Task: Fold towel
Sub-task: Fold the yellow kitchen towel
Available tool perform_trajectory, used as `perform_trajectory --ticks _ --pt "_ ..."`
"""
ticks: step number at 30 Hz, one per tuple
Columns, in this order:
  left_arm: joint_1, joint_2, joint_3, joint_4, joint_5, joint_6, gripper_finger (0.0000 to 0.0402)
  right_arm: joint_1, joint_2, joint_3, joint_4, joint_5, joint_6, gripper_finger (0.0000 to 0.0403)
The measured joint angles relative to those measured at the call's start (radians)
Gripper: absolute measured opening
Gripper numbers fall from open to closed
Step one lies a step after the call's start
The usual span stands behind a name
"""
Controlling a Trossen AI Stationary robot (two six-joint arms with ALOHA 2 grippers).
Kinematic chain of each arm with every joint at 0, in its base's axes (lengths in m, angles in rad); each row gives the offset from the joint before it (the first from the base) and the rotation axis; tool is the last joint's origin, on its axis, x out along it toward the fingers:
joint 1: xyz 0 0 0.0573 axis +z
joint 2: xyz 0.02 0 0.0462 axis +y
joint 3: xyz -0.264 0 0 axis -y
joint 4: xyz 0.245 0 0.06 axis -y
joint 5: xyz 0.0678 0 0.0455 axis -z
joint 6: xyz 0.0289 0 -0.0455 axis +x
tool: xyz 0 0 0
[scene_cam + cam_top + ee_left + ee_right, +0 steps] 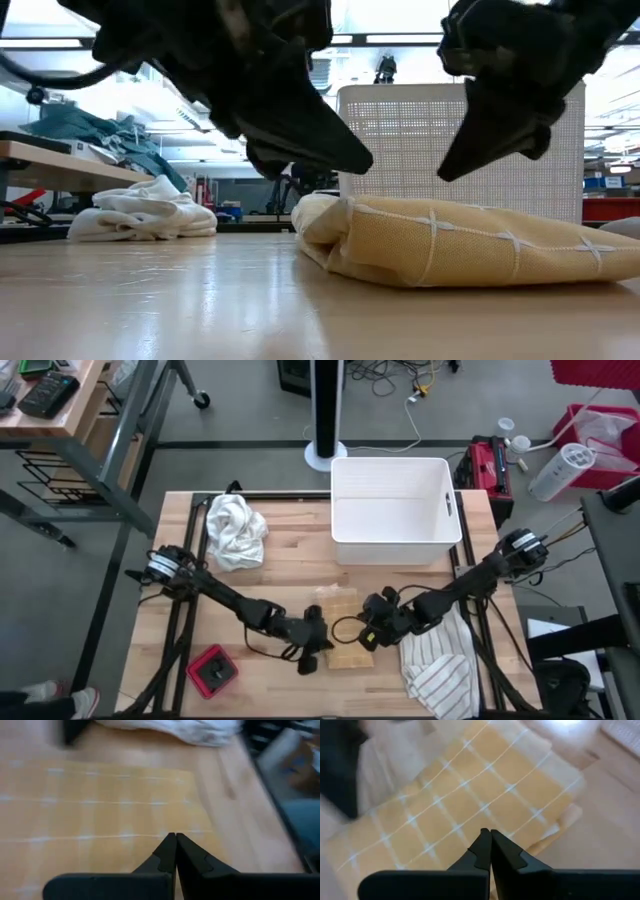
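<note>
Yellow checked towel (341,630), folded into a small thick rectangle, is seen lying on the wooden counter (280,580) at lower centre of the high view. Left end effector (318,648) is held just beside the towel's left edge, fingers pressed together, nothing gripped. Right end effector (371,632) is held at the towel's right edge, fingers likewise pressed together and empty. In the low view both are seen raised above the towel, not touching it. White plastic bin (395,510) is placed at upper centre. White crumpled cloth (235,530) is seen upper left, striped cloth (445,665) lower right, red object (212,671) lower left.
</note>
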Motion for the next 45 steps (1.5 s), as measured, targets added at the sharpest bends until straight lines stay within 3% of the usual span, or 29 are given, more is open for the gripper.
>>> perform_trajectory --ticks 6,17,30,35,42,45 --pt "-0.01 0.047 -0.003 -0.011 0.008 0.031 0.0 -0.054 0.034 0.0 0.005 0.05 0.025 0.0" --pt "-0.011 0.137 0.011 0.019 0.042 -0.022 0.0 -0.101 0.158 -0.001 -0.007 0.006 0.096 0.0" --pt "-0.019 0.039 0.007 0.015 0.042 0.061 0.0 -0.091 0.087 0.0 -0.006 -0.006 0.047 0.0" --pt "-0.014 0.016 0.006 -0.045 -0.035 0.092 0.0 -0.072 0.045 0.001 0.004 -0.003 0.018 0.0" --pt "0.001 -0.005 0.007 -0.129 -0.303 0.166 0.0 -0.05 0.009 0.001 0.0 0.005 -0.01 0.0" --pt "0.04 -0.004 0.004 -0.208 -0.347 0.169 0.0 -0.056 0.014 0.001 0.001 0.025 -0.002 0.0"
